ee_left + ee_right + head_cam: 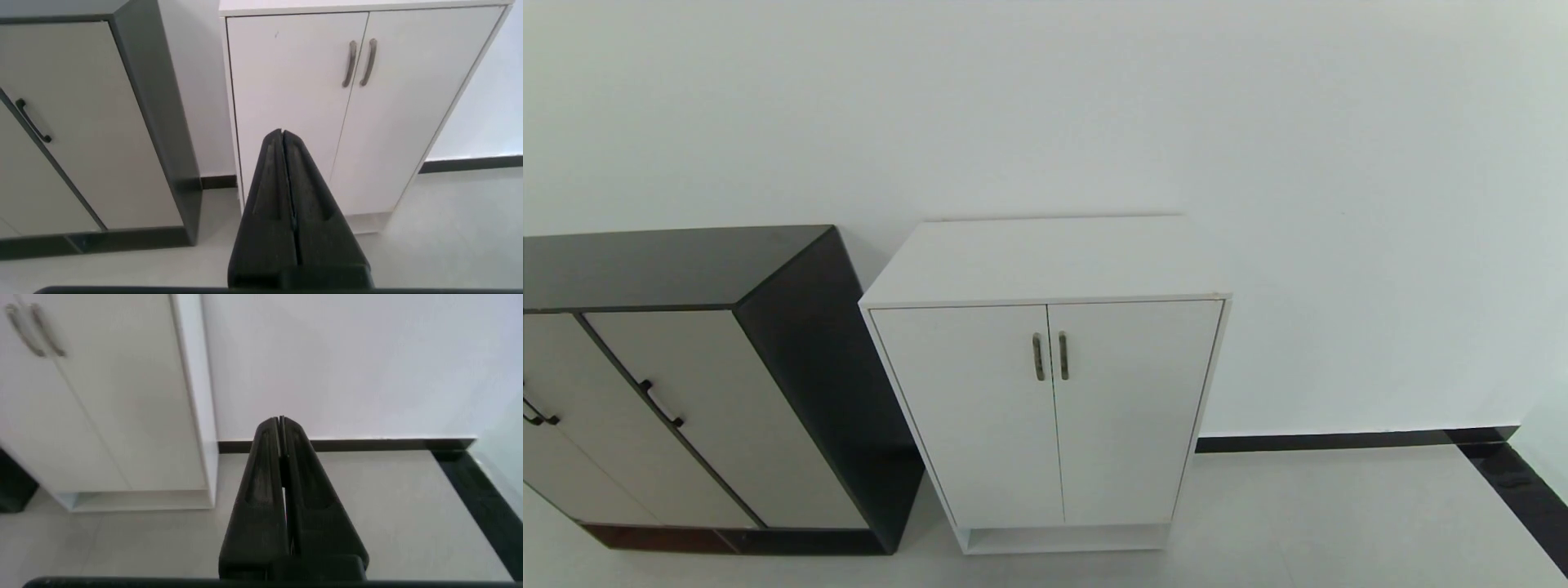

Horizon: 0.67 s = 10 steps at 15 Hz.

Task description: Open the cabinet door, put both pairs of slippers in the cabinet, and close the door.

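Left gripper (282,137) and right gripper (280,423) pinched together — white cabinet (980,408) closed, on pale floor (1339,523) by wall (1045,98)

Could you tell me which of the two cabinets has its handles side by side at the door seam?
The white cabinet on the right; its metal handles flank the centre seam, while black handles on the dark cabinet sit apart.

Left gripper (282,140) — two black fingers pressed flat together, narrowing to a point ahead. Right gripper (280,429) — same pose, fingers closed along one thin seam.
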### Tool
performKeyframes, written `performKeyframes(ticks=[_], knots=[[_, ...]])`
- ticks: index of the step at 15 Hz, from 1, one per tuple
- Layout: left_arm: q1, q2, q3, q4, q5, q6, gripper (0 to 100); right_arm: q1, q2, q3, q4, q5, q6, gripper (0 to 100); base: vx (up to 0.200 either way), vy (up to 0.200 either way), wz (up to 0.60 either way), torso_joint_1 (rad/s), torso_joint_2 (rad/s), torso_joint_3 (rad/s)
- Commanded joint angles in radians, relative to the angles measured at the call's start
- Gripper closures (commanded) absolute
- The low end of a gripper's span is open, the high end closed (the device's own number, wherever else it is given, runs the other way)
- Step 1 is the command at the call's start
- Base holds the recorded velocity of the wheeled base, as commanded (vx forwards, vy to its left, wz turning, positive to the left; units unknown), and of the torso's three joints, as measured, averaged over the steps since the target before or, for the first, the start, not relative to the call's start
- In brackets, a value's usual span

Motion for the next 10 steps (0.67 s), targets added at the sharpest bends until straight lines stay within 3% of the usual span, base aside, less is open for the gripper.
performKeyframes(ticks=[1, 5, 10], knots=[[0.0, 0.001, 0.0, 0.0, -0.006, 0.001, 100, -0.019, 0.051, -0.001, -0.001, -0.004, -0.004, 100, 0.0, 0.0, 0.0, 0.0, 0.0, 0.0], [0.0, 0.001, 0.0, 0.0, -0.007, -0.002, 100, -0.232, 0.061, -0.001, -0.001, 0.028, -0.027, 100, 0.0, 0.0, 0.0, 0.0, 0.0, 0.0], [0.0, 0.001, 0.0, 0.0, -0.007, -0.007, 100, -0.285, -0.034, 0.031, -0.065, 0.116, 0.053, 100, 0.0, 0.0, 0.0, 0.0, 0.0, 0.0]])
